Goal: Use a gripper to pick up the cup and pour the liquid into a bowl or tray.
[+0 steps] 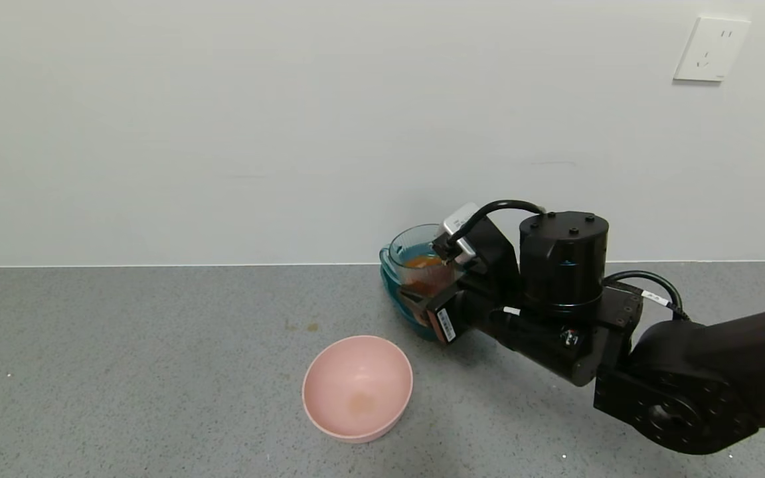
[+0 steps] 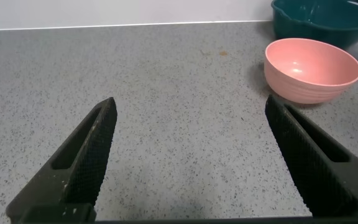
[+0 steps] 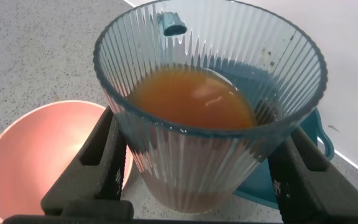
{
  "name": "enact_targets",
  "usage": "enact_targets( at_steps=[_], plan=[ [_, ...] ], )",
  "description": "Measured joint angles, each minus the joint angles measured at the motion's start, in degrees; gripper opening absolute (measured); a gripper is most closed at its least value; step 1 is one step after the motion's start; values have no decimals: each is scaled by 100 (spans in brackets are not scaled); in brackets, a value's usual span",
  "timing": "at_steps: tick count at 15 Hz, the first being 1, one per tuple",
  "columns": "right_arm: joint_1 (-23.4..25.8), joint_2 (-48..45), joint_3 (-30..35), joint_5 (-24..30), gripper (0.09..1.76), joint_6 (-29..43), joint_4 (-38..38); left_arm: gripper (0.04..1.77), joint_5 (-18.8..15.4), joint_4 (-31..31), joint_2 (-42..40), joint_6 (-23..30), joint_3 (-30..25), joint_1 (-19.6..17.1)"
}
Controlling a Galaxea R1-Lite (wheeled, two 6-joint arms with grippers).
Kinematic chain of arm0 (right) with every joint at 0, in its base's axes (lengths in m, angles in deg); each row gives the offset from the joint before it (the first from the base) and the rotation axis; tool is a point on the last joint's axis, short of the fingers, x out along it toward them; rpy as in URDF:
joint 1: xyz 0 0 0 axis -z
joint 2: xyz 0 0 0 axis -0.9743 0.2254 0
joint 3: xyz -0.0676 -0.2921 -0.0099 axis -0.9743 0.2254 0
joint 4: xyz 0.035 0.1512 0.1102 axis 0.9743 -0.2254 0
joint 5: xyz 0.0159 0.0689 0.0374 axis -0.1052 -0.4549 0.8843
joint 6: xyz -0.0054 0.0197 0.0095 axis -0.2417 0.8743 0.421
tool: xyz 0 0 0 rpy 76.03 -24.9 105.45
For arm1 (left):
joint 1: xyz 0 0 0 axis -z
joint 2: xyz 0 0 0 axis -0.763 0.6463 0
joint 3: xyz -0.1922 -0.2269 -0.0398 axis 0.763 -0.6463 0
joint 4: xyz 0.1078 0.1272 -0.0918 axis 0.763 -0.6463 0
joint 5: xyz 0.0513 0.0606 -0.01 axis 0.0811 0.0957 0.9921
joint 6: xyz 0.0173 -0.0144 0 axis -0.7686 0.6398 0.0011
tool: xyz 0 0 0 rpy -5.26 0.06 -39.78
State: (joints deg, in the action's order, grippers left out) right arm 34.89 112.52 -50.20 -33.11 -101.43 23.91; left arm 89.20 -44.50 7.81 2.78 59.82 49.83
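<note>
Right gripper (image 1: 437, 292) behind the pink bowl (image 1: 358, 387), fingers (image 3: 98, 162) squeezing the ribbed cup (image 3: 207, 106) from both sides. Cup held up off the grey counter (image 1: 123, 372), nearly upright, just in front of the teal basin (image 1: 401, 302). Reddish-brown liquid (image 3: 191, 98) inside the cup, filling about half. Left gripper (image 2: 191, 162) well above the counter, off to the bowl's side, fingers spread wide with nothing between.
</note>
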Motion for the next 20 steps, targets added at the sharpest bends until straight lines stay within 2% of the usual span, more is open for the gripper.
enact_targets(
  at_steps=[13,20],
  plan=[
    [-39,-67,17,-22,133,-161,-16,172,1,0,0,1,0,0],
    [-234,-161,140,-28,133,-315,-132,172,0,2,0,1,0,0]
  ],
)
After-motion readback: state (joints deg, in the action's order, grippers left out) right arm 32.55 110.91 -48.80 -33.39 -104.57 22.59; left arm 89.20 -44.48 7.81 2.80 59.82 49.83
